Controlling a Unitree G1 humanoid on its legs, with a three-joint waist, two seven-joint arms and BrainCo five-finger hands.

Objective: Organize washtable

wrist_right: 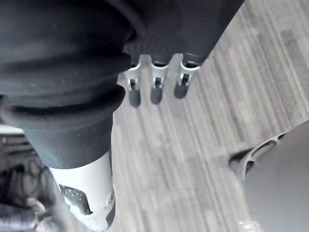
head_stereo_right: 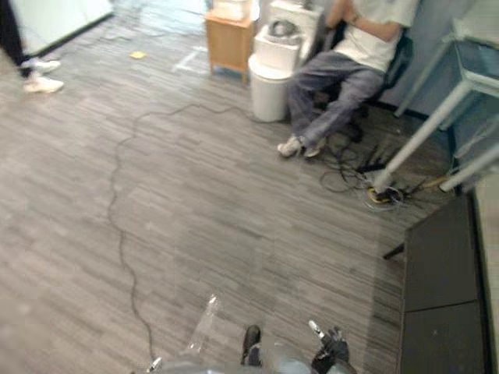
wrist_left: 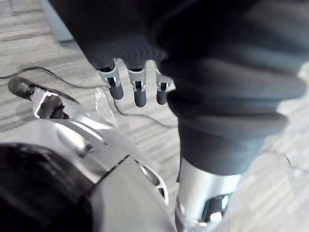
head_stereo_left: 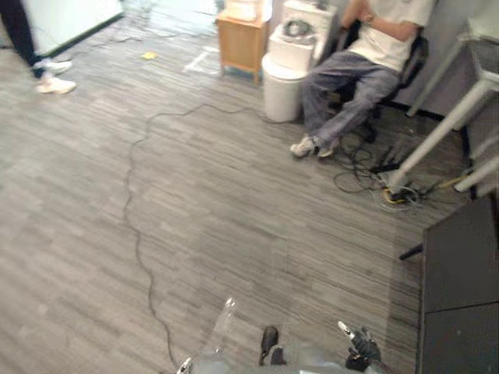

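Left hand (wrist_left: 139, 94) and right hand (wrist_right: 155, 92): fingers hang loose, nothing held. Right hand sits just left of a dark flat-topped cabinet (head_stereo_left: 460, 288) with a straight, hard edge; can't tell if it's the table to organize. Left of the cabinet: wide open grey striped plank floor (head_stereo_left: 234, 218). Beyond the cabinet: slanted white table leg (head_stereo_left: 437, 136), cord tangle (head_stereo_left: 362, 167), seated person (head_stereo_left: 366, 70), round white bin (head_stereo_left: 282, 89).

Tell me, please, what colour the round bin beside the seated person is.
The bin is white; the left eye view shows it best.
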